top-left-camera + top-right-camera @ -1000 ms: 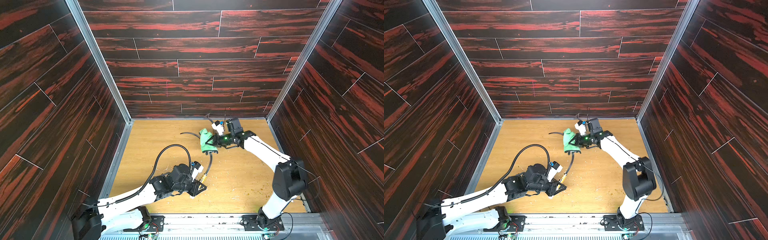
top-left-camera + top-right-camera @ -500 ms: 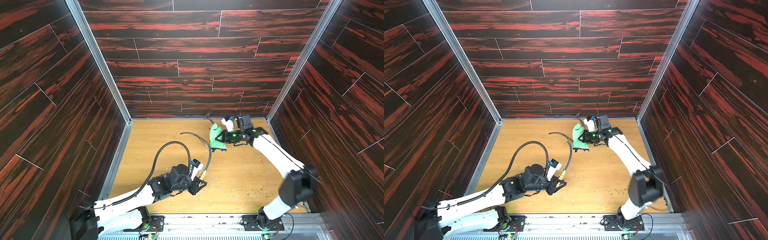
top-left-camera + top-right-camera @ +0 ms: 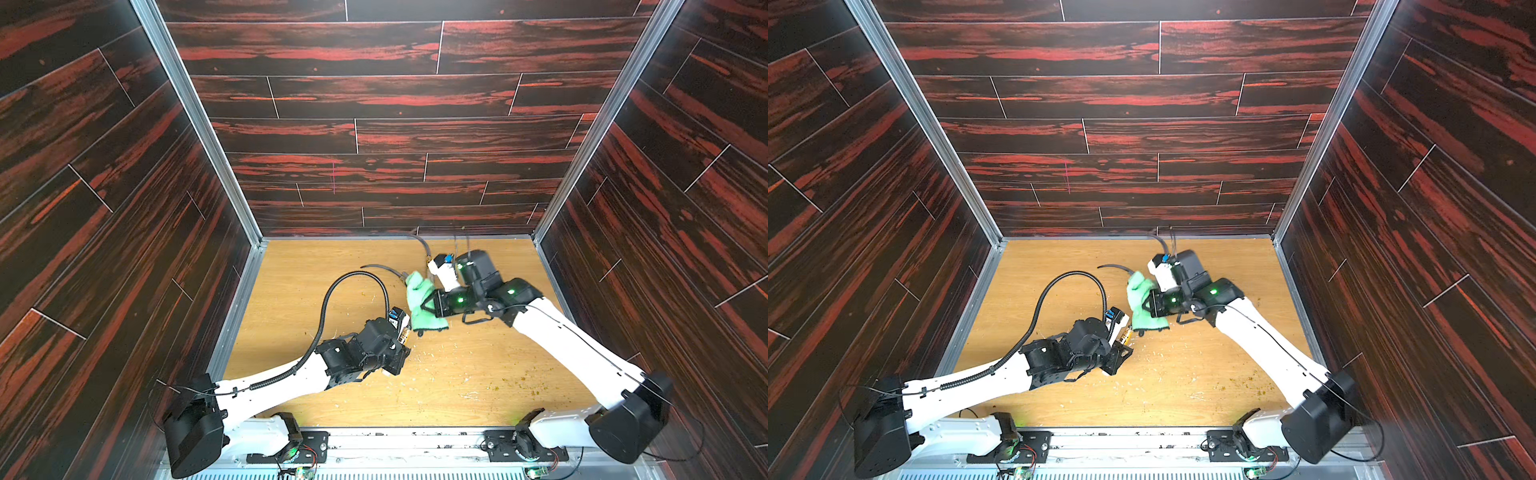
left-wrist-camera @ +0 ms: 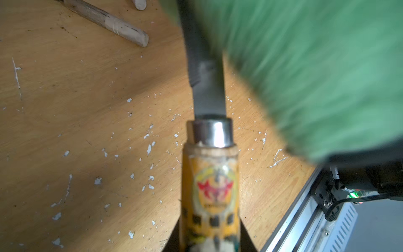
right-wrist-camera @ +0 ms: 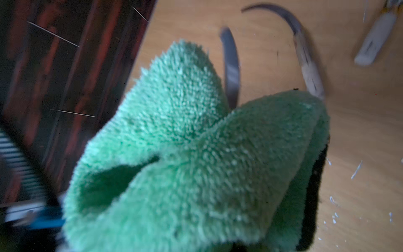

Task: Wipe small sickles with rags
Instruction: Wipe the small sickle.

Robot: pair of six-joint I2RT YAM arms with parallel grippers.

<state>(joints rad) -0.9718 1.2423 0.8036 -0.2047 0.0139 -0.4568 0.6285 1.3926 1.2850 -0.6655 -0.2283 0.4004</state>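
Observation:
My left gripper (image 3: 402, 337) (image 4: 210, 244) is shut on a small sickle's pale handle with a yellow-black label (image 4: 210, 196) (image 3: 1125, 335). Its dark blade (image 4: 206, 76) runs up under the light green fluffy rag (image 3: 424, 303) (image 3: 1144, 301) (image 5: 185, 163), and the curved tip (image 3: 380, 269) sticks out beyond the cloth. My right gripper (image 3: 436, 303) is shut on the rag, which is folded over the blade just above the handle. The cloth hides the right fingers in the right wrist view. A second sickle (image 5: 305, 61) lies on the floor behind the rag.
A dark curved blade (image 3: 423, 246) lies by the back wall. A bare wooden handle (image 4: 109, 24) rests on the board beyond the held sickle. White flakes and crumbs (image 3: 440, 365) litter the wooden floor (image 3: 316, 291). My left arm's black ribbed cable (image 3: 353, 276) loops above the floor.
The right gripper has drawn the rag down along the blade toward the handle. The left gripper has shifted the sickle slightly farther from the front edge.

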